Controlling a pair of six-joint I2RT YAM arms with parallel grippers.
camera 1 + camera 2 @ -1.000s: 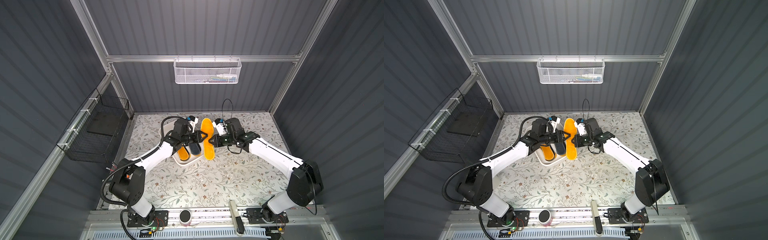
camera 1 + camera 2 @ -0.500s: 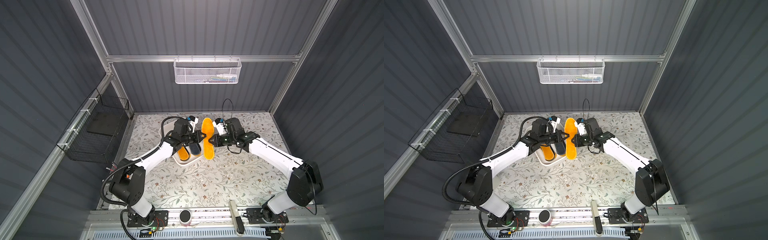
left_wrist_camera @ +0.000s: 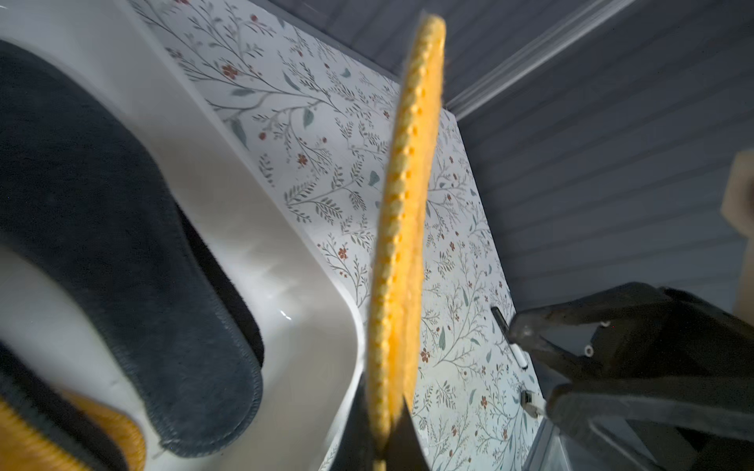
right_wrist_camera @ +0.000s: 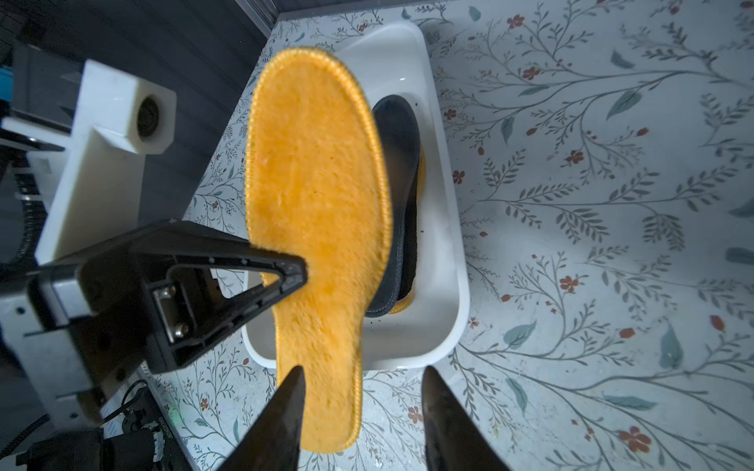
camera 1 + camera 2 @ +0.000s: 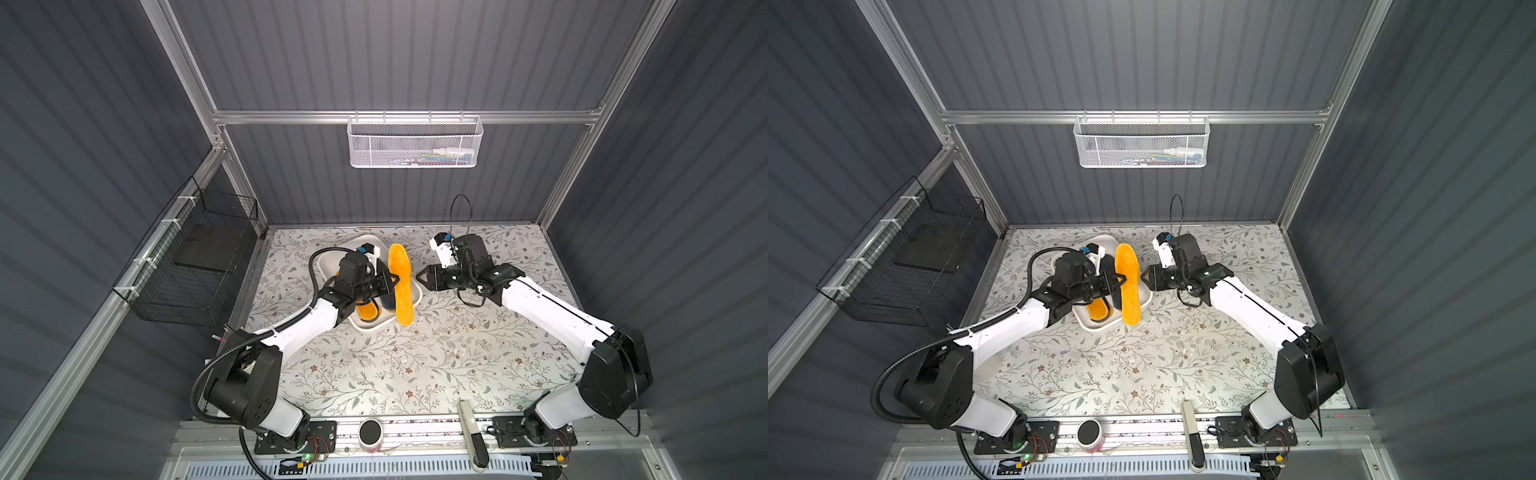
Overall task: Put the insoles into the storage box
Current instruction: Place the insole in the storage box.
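My left gripper (image 5: 391, 281) is clamped on one long side of an orange insole (image 5: 402, 286) and holds it tilted up on edge over the storage box (image 5: 365, 328), above the rim on the right arm's side. The box sits near the far edge of the table (image 5: 374, 374), left of its middle. I judge the side grip is meant to let me tip the pad flat onto the ones already inside. My right gripper (image 5: 420, 281) waits just beside the insole with its jaws parted, gripping nothing. The left wrist view shows the pad edge-on between the jaws, and a grey-blue insole (image 3: 122, 244) lying in the box over an orange one, which my arm half hides from above. The right wrist view shows the pad's broad fuzzy face and its near end overhanging the box's end. The top views and the left wrist view show the gap between the pad and the right fingertips.
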